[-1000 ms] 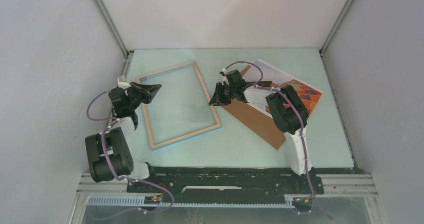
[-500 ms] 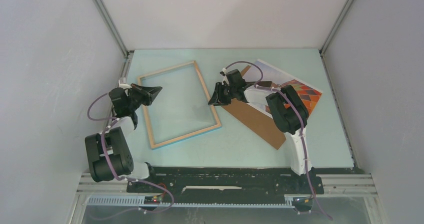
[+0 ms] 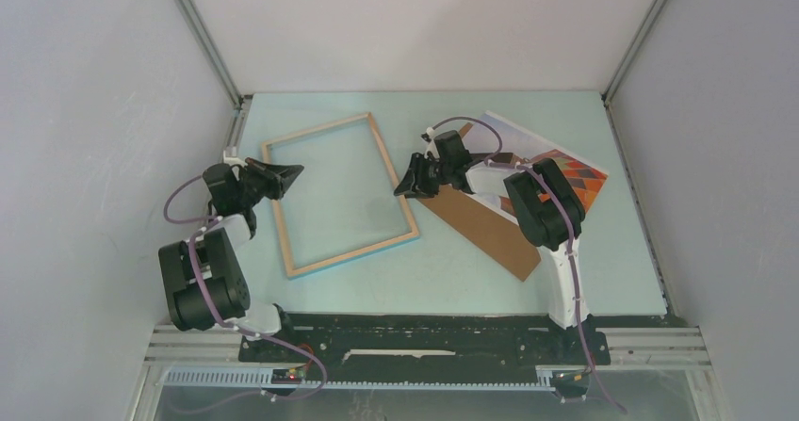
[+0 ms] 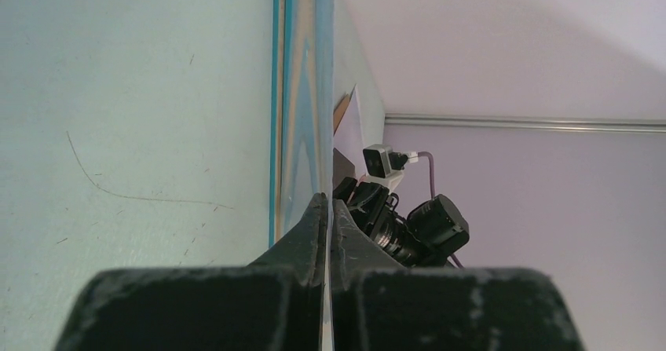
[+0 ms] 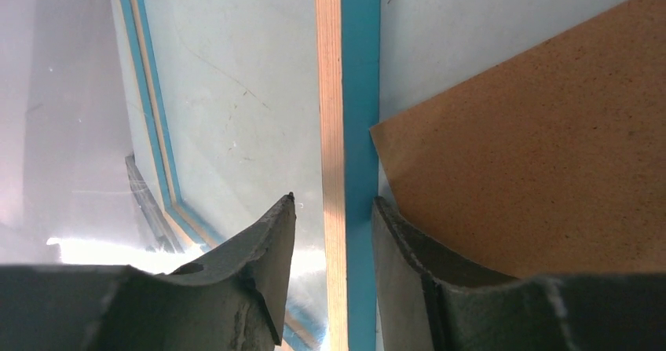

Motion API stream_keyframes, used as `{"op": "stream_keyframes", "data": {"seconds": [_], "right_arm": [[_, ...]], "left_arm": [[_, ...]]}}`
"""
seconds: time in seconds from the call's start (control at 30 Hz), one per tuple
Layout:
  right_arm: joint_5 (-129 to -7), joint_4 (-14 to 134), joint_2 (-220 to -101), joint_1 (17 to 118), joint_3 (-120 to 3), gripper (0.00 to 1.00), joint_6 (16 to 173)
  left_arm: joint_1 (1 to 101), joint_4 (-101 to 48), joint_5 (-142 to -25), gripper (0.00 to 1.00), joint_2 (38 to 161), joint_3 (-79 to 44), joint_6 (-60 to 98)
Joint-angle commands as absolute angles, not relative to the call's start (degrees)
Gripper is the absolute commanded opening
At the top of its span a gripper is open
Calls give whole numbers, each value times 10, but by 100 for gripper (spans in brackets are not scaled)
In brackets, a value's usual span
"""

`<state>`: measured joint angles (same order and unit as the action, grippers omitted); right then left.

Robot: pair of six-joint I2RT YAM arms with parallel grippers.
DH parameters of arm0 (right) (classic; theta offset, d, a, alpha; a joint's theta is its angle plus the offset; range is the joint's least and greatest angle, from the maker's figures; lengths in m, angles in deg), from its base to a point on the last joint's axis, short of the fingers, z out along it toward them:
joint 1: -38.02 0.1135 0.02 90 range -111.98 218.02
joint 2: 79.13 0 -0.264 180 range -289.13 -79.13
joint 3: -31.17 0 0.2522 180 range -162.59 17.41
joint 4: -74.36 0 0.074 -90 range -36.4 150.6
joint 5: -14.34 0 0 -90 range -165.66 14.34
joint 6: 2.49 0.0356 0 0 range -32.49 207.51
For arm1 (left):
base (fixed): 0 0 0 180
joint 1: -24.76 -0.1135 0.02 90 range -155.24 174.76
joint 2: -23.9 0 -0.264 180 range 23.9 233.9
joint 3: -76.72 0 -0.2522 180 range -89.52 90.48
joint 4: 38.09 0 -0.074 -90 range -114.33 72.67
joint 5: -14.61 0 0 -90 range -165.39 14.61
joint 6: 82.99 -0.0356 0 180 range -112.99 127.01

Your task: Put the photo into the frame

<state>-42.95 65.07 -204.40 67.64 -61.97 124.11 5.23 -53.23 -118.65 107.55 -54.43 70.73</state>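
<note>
The frame (image 3: pixel 352 256) lies flat left of centre, light wood up, with a clear pane over it. My left gripper (image 3: pixel 297 170) is above its left rail, shut on a thin pale edge of the clear pane, as the left wrist view (image 4: pixel 326 206) shows. My right gripper (image 3: pixel 400 190) is open, its jaws either side of the frame's right rail (image 5: pixel 348 92), wood and teal stripe between them (image 5: pixel 334 202). The photo (image 3: pixel 575 171) lies at the back right, picture up, partly hidden under my right arm.
A plain brown backing board (image 3: pixel 485 233) lies slanted between the frame and the photo, its corner right beside my right gripper (image 5: pixel 534 131). Grey walls close the table on three sides. My right arm's wrist shows in the left wrist view (image 4: pixel 408 225).
My right gripper has shifted slightly to the right at the frame's right rail. My left arm has drawn back a little. The frame has hardly moved.
</note>
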Motion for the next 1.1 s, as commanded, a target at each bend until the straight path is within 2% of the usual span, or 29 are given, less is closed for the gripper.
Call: {"op": "stream_keyframes", "data": {"seconds": [0.0,0.33,1.07], "right_arm": [[-410,677,-2040,679,-615,47,1257],[-408,682,-2043,678,-615,42,1258],[-407,681,-2044,678,-615,40,1255]], "left_arm": [[52,-518,-1201,0,1079,-533,693],[51,-493,-1181,0,1078,-540,680],[55,-472,-1210,0,1083,-539,688]]}}
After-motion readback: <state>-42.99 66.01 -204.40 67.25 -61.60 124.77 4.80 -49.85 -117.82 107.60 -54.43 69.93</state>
